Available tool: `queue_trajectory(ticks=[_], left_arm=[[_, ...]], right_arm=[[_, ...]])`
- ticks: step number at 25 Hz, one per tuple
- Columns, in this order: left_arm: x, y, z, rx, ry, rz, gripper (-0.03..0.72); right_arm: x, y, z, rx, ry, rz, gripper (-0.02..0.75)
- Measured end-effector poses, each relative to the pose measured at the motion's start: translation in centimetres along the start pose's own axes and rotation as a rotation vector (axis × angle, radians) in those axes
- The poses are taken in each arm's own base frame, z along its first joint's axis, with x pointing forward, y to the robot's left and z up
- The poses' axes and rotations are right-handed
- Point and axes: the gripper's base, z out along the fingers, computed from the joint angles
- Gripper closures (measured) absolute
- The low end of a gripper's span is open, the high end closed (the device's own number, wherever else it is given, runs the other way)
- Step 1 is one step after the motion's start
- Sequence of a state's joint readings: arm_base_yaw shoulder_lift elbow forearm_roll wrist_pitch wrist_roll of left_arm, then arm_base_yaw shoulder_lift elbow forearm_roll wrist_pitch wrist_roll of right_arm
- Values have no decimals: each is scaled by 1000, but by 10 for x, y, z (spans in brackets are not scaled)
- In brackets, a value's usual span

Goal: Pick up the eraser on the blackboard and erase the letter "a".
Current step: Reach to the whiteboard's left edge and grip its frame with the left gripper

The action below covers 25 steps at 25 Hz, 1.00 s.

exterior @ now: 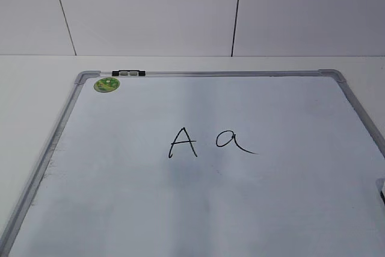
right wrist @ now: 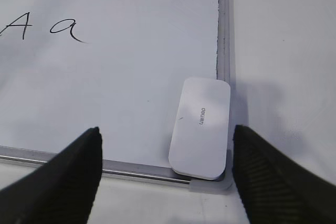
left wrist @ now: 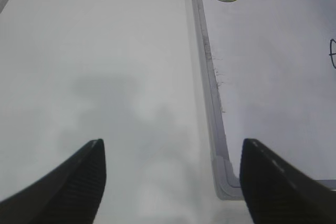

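You are seeing the blackboard (exterior: 120, 197) running off the near and right edges of the exterior view, so its two near corners stay out of sight there. The eraser (exterior: 381, 189) is showing only as a sliver at that view's right edge. In the left wrist view the capital "A" (left wrist: 332, 53) is being cut by the right edge, leaving a fragment. The lettering on the eraser in the right wrist view and the print on the green sticker (exterior: 106, 84) are reading too small to make out.
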<state>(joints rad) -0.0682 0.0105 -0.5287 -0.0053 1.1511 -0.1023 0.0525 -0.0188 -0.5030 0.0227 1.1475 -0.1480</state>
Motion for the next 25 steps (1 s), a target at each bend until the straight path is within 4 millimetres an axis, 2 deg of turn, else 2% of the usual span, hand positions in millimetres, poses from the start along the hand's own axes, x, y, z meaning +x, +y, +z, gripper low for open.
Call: queue_trajectory(ticks=[25], left_arm=[[-5, 0, 0, 0, -50, 2, 99]], right_arm=[[0, 0, 0, 0, 0, 0, 146]])
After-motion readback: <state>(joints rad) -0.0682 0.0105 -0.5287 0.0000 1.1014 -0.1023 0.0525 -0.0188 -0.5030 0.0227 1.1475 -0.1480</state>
